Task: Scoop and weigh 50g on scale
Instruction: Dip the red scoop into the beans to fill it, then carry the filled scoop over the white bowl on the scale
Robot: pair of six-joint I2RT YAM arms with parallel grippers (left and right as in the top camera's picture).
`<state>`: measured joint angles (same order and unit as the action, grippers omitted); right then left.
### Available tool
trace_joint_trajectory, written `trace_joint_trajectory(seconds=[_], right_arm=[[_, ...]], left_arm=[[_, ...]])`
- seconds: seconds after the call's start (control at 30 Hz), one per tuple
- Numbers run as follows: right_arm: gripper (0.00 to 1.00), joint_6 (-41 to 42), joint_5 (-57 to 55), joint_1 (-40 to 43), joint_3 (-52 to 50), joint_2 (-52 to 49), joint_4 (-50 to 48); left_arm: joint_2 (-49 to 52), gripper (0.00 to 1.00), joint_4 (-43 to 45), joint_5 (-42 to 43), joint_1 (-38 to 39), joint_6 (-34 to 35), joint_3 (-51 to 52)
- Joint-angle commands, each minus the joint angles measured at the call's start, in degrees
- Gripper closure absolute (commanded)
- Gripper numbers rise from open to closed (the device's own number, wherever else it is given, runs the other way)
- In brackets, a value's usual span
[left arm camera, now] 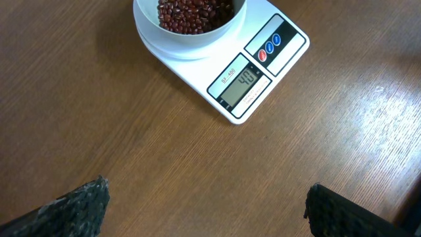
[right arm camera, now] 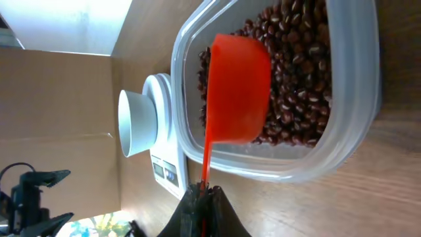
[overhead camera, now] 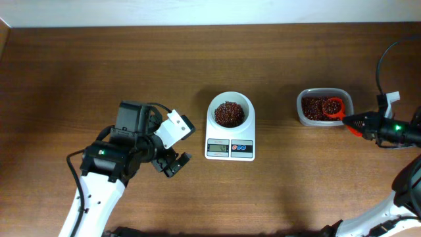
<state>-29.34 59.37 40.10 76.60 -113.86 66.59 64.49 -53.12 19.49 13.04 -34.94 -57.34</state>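
Note:
The white scale (overhead camera: pixel 229 149) stands mid-table, and its round bowl (overhead camera: pixel 212 116) holds a heap of dark red-brown beans (overhead camera: pixel 229 113). The left wrist view shows the scale (left arm camera: pixel 245 80) with its display lit and the beans (left arm camera: pixel 194 13) at the top edge. My left gripper (overhead camera: pixel 174 161) hovers left of the scale, open and holding nothing (left arm camera: pixel 207 212). My right gripper (overhead camera: pixel 349 122) is shut on the handle of a red scoop (overhead camera: pixel 333 106). The scoop (right arm camera: pixel 237 89) has its cup over the beans (right arm camera: pixel 299 79) in the clear tub (right arm camera: pixel 355 99).
The clear plastic tub (overhead camera: pixel 299 108) of beans sits right of the scale. A black cable (overhead camera: pixel 381 62) arcs over the table's right edge. A cardboard wall (right arm camera: pixel 59 112) stands behind the scale in the right wrist view.

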Motion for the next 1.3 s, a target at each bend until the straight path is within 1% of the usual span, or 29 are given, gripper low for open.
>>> trace_joint_trajectory(seconds=[0.0,0.03,0.07,0.1,0.13,0.17,0.2,0.23,0.27,0.3,0.33,0.37,0.43,0.47,0.5,0.53,0.6,0.63,0.7,0.8,0.97,1.13,1.27], right_arm=[[0.96,-3.5,3.0,0.5,-0.3,-0.7,1.3],[0.96,-11.2,6.3,0.5,-0.3,-0.7,3.9],[0.96,-11.2,3.5,0.5,-0.3,-0.7,3.5],[0.96,-10.2,-1.6,0.4,-0.3,-0.7,2.9],[0.96,-10.3,2.7,0.4,-0.3,-0.7,3.8],[0.96,-14.3,5.1,0.4,-0.3,-0.7,5.0],[0.96,-15.0,2.9,0.4,-0.3,-0.7,4.5],[0.96,-12.2,0.7,0.4,-0.3,-0.7,3.9],[0.96,-12.8,4.3,0.4,-0.3,-0.7,4.3],[0.96,-13.7,5.6,0.4,-0.3,-0.7,3.9],[0.96,-10.4,1.0,0.4,-0.3,-0.7,2.1],[0.96,-4.6,-2.6,0.4,-0.3,-0.7,0.5],[0.96,-7.0,2.5,0.4,-0.3,-0.7,0.9],[0.96,-1.1,-2.9,0.4,-0.3,-0.7,-1.2],[0.96,-2.9,1.2,0.4,-0.3,-0.7,-0.7],[0.96,-8.9,5.7,0.4,-0.3,-0.7,0.7],[0.96,-0.8,0.0,0.4,-0.3,-0.7,-2.2],[0.96,-9.4,5.2,0.4,-0.3,-0.7,0.4],[0.96,-4.1,1.4,0.5,-0.3,-0.7,-1.2],[0.96,-4.3,8.4,0.5,-0.3,-0.7,-0.8],[0.96,-4.3,13.1,0.4,-0.3,-0.7,1.3],[0.96,-4.5,16.3,-5.5,-0.3,-0.7,1.7],[0.96,-4.5,18.7,-16.5,-0.3,-0.7,1.5]], left_arm=[[-0.4,0.01,0.1,0.0,-0.2,-0.7,-0.8],[-0.4,0.01,0.1,0.0,-0.2,-0.7,-0.8],[-0.4,0.01,0.1,0.0,-0.2,-0.7,-0.8],[-0.4,0.01,0.1,0.0,-0.2,-0.7,-0.8],[-0.4,0.01,0.1,0.0,-0.2,-0.7,-0.8],[-0.4,0.01,0.1,0.0,-0.2,-0.7,-0.8],[-0.4,0.01,0.1,0.0,-0.2,-0.7,-0.8],[-0.4,0.01,0.1,0.0,-0.2,-0.7,-0.8],[-0.4,0.01,0.1,0.0,-0.2,-0.7,-0.8],[-0.4,0.01,0.1,0.0,-0.2,-0.7,-0.8],[-0.4,0.01,0.1,0.0,-0.2,-0.7,-0.8],[-0.4,0.01,0.1,0.0,-0.2,-0.7,-0.8],[-0.4,0.01,0.1,0.0,-0.2,-0.7,-0.8],[-0.4,0.01,0.1,0.0,-0.2,-0.7,-0.8],[-0.4,0.01,0.1,0.0,-0.2,-0.7,-0.8],[-0.4,0.01,0.1,0.0,-0.2,-0.7,-0.8],[-0.4,0.01,0.1,0.0,-0.2,-0.7,-0.8],[-0.4,0.01,0.1,0.0,-0.2,-0.7,-0.8],[-0.4,0.01,0.1,0.0,-0.2,-0.7,-0.8],[-0.4,0.01,0.1,0.0,-0.2,-0.7,-0.8],[-0.4,0.01,0.1,0.0,-0.2,-0.7,-0.8],[-0.4,0.01,0.1,0.0,-0.2,-0.7,-0.8],[-0.4,0.01,0.1,0.0,-0.2,-0.7,-0.8]])
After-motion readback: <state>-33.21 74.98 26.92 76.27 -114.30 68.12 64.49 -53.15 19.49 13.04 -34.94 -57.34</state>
